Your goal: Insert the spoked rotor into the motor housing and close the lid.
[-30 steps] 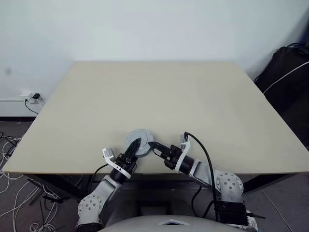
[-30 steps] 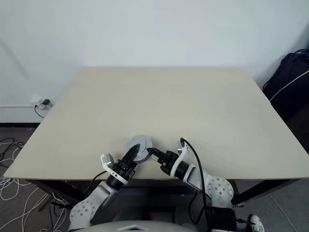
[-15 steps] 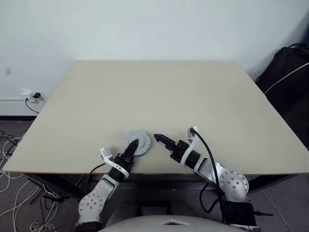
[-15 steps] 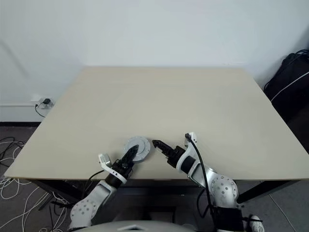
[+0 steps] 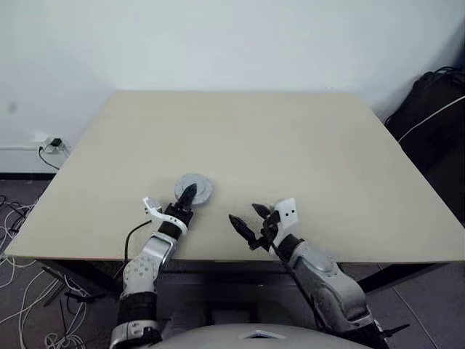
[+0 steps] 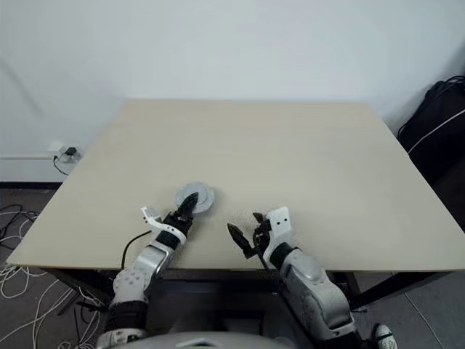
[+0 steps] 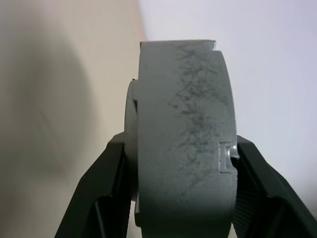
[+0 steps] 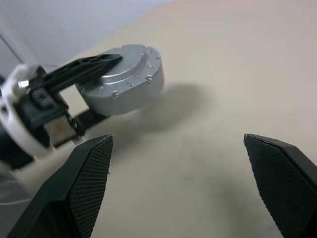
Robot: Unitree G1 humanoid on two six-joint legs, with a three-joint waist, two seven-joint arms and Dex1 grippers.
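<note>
The housing (image 5: 193, 188), a squat grey puck with its lid on, sits low over the near part of the tabletop (image 5: 290, 145), toward the robot's left, clamped between the two black fingers of the left tool (image 5: 187, 195). In the left wrist view the housing (image 7: 183, 144) shows edge-on, its scratched grey side wall upright between the fingers (image 7: 257, 183), which press on its two flat faces. The right wrist view shows the housing (image 8: 126, 77) from the side, small screws dotted around the rim of the lid (image 8: 124, 64), one finger of the left tool laid across its top face and a soft shadow on the tabletop beneath it; whether the housing touches the surface I cannot tell. The right tool (image 5: 249, 222) is spread wide and holds nothing, near the front edge of the tabletop, to the right of the housing and apart from it. Its fingers (image 8: 86, 183) stand far apart with bare tabletop between them. Past the far right corner of the tabletop a dark bag (image 5: 432, 109) leans by the wall; a socket sits low on the wall to the left, with cables (image 5: 51, 147) on the floor below it.
</note>
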